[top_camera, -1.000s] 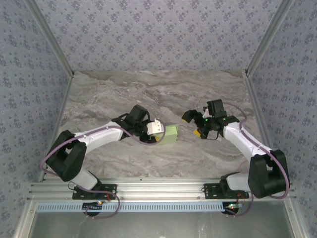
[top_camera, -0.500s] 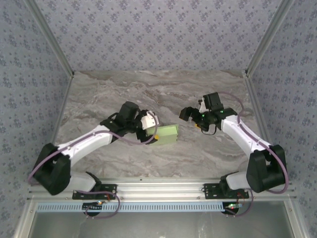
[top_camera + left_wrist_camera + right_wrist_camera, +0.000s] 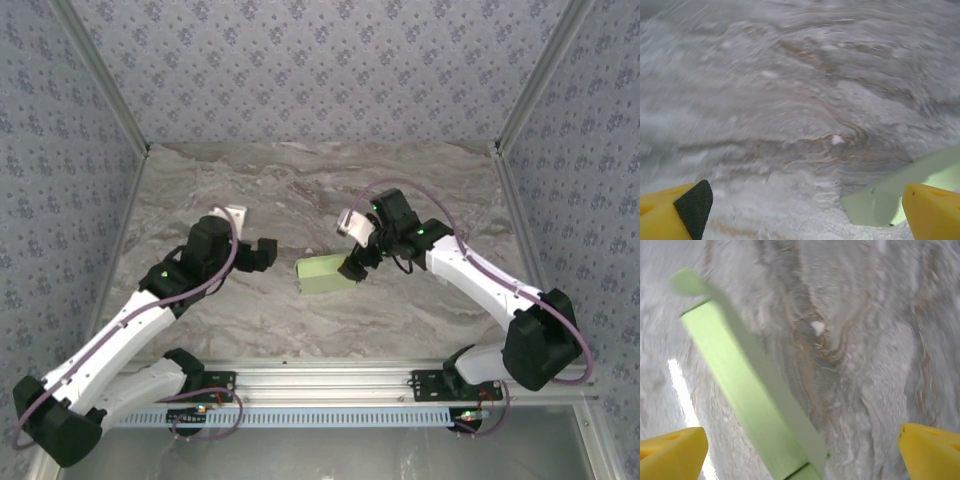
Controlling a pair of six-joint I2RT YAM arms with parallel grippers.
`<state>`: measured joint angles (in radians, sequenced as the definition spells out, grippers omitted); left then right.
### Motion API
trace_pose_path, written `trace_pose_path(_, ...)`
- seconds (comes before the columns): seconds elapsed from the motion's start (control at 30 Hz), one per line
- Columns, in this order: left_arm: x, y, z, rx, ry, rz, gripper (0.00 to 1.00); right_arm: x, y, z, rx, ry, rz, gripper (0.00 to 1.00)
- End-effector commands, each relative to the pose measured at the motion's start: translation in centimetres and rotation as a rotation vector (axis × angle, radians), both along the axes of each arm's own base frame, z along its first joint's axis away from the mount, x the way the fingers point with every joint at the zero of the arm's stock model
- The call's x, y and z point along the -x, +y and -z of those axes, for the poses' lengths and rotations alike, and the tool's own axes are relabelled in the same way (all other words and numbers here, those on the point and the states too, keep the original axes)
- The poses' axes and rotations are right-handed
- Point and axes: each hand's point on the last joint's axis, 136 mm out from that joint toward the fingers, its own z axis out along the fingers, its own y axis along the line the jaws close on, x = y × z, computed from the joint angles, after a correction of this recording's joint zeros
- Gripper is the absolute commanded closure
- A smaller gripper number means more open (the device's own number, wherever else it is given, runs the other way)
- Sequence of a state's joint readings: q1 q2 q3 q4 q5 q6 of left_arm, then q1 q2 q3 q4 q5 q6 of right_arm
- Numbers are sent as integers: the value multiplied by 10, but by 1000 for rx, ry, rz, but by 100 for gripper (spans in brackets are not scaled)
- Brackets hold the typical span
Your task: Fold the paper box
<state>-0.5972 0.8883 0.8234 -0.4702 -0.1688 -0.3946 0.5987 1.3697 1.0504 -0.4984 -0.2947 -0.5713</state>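
Observation:
The paper box [image 3: 325, 273] is a pale green closed rectangular box lying flat on the marble table [image 3: 300, 190], near the middle. My left gripper [image 3: 264, 253] stands open a short way to its left, apart from it. In the left wrist view one corner of the box [image 3: 880, 202] shows beside the right yellow finger [image 3: 932, 210], with bare marble across the wide gap of the gripper [image 3: 805, 215]. My right gripper [image 3: 356, 266] hangs open over the box's right end. In the right wrist view the box [image 3: 752, 405] runs diagonally between the spread fingers of the gripper [image 3: 800, 455], nearer the left one.
Patterned walls [image 3: 320, 70] close the table at the back and both sides. An aluminium rail [image 3: 320, 380] carrying the arm bases runs along the near edge. Bare marble lies all round the box.
My left gripper opened, let go of the box and drew back to the left. My right arm swung left to the box's right end. The box now lies free on the table.

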Motion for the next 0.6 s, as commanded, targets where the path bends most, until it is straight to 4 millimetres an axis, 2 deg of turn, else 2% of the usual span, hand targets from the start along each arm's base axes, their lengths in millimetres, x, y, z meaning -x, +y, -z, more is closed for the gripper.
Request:
trace_pose_path(0.0,18,18,34,178,183,-196,1,11,11,-5,126,-171,-330,0)
trace_pose_path(0.1,23,10,43,254,200,-168,1,14,22,-8,143,-209,-418,0)
trace_pose_path(0.2,26,19,53,249,218,-212,1,12,28,-9,165,-239,-473,0)
trace_pose_path(0.23,27,20,56,245,228,-215,1,15,26,-2,190,-225,-488,0)
trace_pose_path(0.27,27,21,58,242,237,-216,1,9,30,-9,202,-249,-489,0)
trace_pose_path(0.37,28,25,65,245,271,-227,1,13,33,2,259,-207,-526,0)
trace_pose_path(0.57,32,15,70,300,355,-172,1,19,37,26,315,-98,-527,1)
